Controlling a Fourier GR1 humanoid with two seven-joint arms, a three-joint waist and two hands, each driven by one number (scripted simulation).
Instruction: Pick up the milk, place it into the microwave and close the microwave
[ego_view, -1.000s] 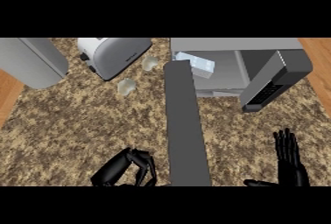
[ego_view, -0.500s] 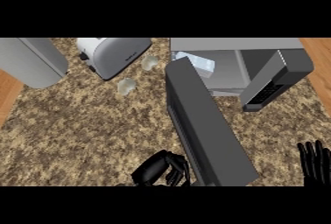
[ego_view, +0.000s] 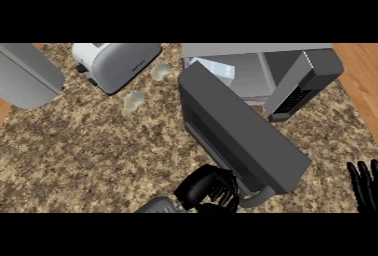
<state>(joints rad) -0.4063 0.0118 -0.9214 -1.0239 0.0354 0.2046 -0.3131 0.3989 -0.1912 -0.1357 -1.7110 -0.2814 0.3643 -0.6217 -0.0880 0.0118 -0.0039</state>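
The counter (ego_view: 88, 145) has a speckled brown granite top. The microwave (ego_view: 295, 70) stands on it at the far right. A toaster (ego_view: 118, 62) lies on the counter well to the left of the microwave. Two small pale glass items (ego_view: 134, 99) sit just beside the toaster, between it and the microwave. A grey rounded appliance (ego_view: 26, 75) rests farther left, beyond the toaster.
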